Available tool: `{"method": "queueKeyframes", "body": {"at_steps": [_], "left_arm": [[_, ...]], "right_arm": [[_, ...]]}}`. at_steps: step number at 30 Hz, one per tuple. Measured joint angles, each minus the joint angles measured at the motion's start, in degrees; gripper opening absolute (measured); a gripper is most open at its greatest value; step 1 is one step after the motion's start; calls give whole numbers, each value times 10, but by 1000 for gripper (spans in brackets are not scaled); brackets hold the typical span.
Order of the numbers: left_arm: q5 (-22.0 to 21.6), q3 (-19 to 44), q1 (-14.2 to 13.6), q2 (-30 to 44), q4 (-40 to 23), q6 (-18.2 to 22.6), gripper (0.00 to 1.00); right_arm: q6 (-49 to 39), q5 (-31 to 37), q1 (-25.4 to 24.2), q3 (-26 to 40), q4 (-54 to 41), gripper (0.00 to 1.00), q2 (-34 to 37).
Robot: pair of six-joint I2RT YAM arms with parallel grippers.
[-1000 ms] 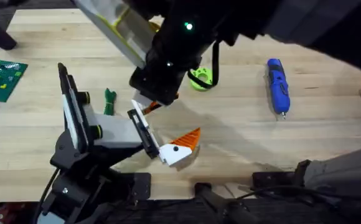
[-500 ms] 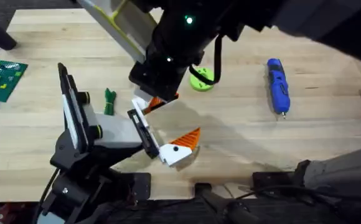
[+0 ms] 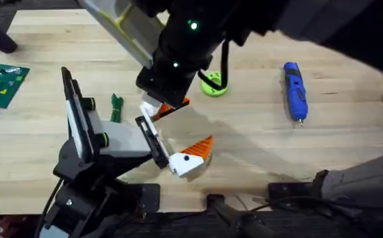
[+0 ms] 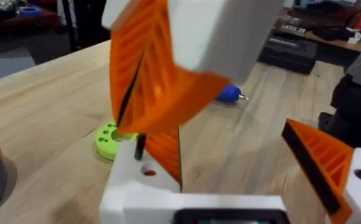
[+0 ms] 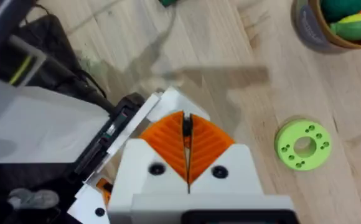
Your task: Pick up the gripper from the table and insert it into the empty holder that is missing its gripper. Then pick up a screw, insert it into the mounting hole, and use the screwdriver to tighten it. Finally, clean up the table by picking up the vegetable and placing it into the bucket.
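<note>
Pale wooden surface [image 3: 257,142] carries everything; nearest the bases, the black stand's holder [image 3: 150,140] has a gripper [image 3: 193,156] with an orange wedge tip at its near end; just beyond, a dark arm hangs over the middle, its white-and-orange fingers [image 3: 158,110] by the holder's far end; the right gripper [image 5: 187,144] has its orange pads pressed together, jaws closed on a small dark pin-like piece, though I cannot tell what; the left gripper's fingers stand apart with nothing pinched; the vegetable [image 3: 116,107] lies beside the stand; a lime-green ring [image 3: 212,83] sits farther off; the screwdriver [image 3: 294,91] lies well to the right; the bucket [image 5: 330,23] stands beyond the ring.
</note>
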Motion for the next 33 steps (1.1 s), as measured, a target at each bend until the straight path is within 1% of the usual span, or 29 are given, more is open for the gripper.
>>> {"method": "queueKeyframes", "body": {"at_steps": [4, 24, 33], "left_arm": [[0, 0, 0, 0, 0, -8, 984], [0, 0, 0, 0, 0, -8, 984], [0, 0, 0, 0, 0, -8, 984]], "right_arm": [[0, 0, 0, 0, 4, 7, 7], [0, 0, 0, 0, 3, 7, 7], [15, 0, 0, 3, -2, 7, 7]]}}
